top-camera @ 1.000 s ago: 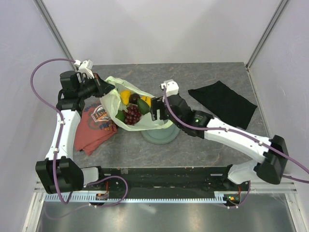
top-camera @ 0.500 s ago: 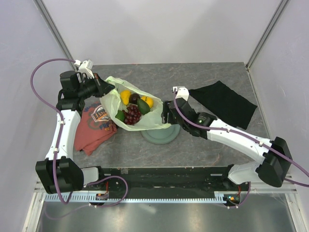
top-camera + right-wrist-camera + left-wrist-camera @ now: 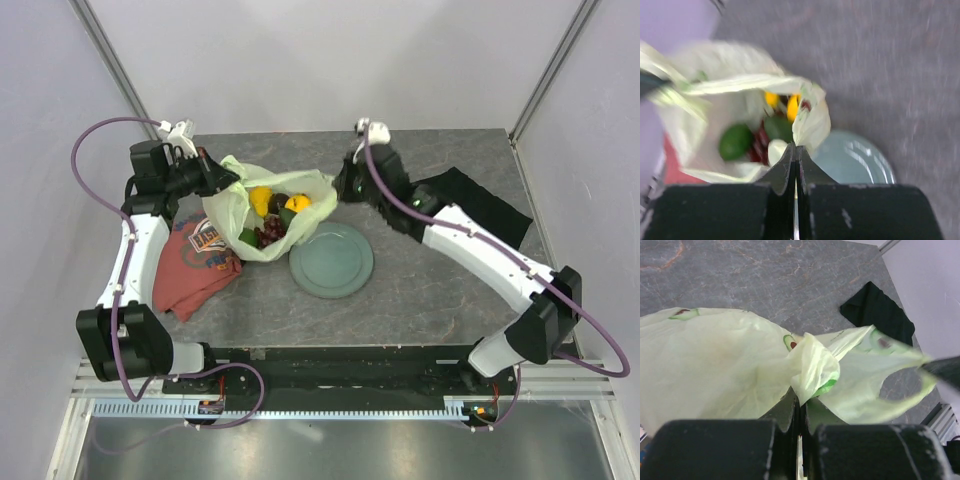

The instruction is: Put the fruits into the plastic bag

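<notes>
The pale green plastic bag (image 3: pixel 232 205) hangs stretched between my two grippers, mouth up. My left gripper (image 3: pixel 216 177) is shut on the bag's left handle, which bunches at its fingertips in the left wrist view, where the gripper (image 3: pixel 800 391) and the bag (image 3: pixel 715 365) show close up. My right gripper (image 3: pixel 339 190) is shut on the bag's right rim; in its wrist view the gripper (image 3: pixel 797 148) pinches a fold of the bag (image 3: pixel 815 122). The fruits lie inside: a yellow-orange one (image 3: pixel 260 198), a yellow pear (image 3: pixel 297 204), red grapes (image 3: pixel 270 232), a green oval one (image 3: pixel 736 141).
The round grey-green plate (image 3: pixel 332 262) sits bare just right of the bag, and it shows below the right gripper as the plate (image 3: pixel 855 162). A red printed T-shirt (image 3: pixel 193 268) lies under the left arm. A black cloth (image 3: pixel 470 207) lies at the back right.
My right gripper drew back from over the bag, swung to the bag's far right rim and shut on it. The bag came off the plate and is pulled taut.
</notes>
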